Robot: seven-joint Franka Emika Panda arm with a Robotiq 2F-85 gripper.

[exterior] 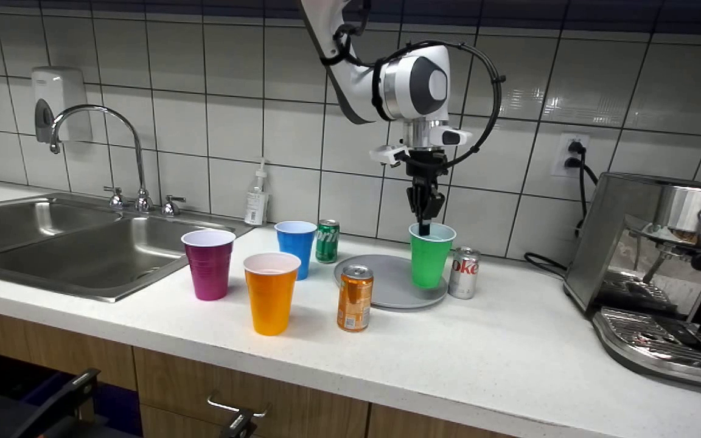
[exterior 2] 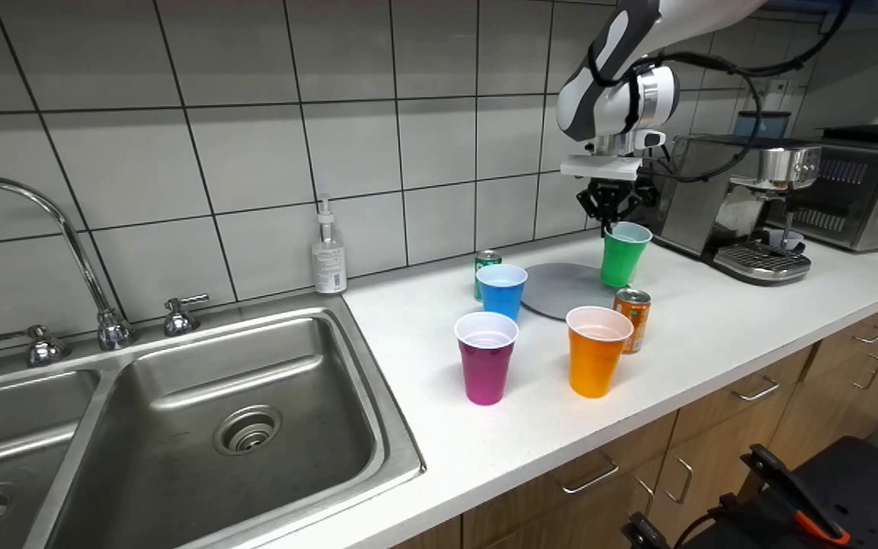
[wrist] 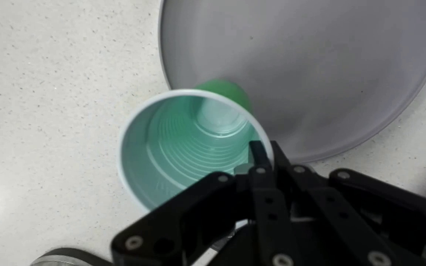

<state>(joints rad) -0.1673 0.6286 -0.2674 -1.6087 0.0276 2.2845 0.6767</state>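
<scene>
My gripper (wrist: 268, 149) is shut on the rim of a green cup (wrist: 198, 147), with one finger inside the cup and one outside. The gripper also shows in both exterior views (exterior: 425, 228) (exterior 2: 606, 227). The green cup (exterior: 429, 264) (exterior 2: 623, 261) is slightly tilted over the edge of a grey plate (exterior: 387, 281) (exterior 2: 561, 296) (wrist: 327, 74). I cannot tell whether its base touches the plate. A silver Coke can (exterior: 464, 274) stands right beside the cup in an exterior view. An orange can (exterior: 355, 299) (exterior 2: 632, 320) stands at the plate's near edge.
Blue (exterior: 296, 249), purple (exterior: 209, 267) and orange (exterior: 270, 298) cups and a green can (exterior: 327, 241) stand toward the sink (exterior: 113, 243). A soap bottle (exterior 2: 329, 259) is by the wall. A coffee machine (exterior: 661, 267) stands right. A curved grey object (wrist: 65, 258) shows at the wrist view's edge.
</scene>
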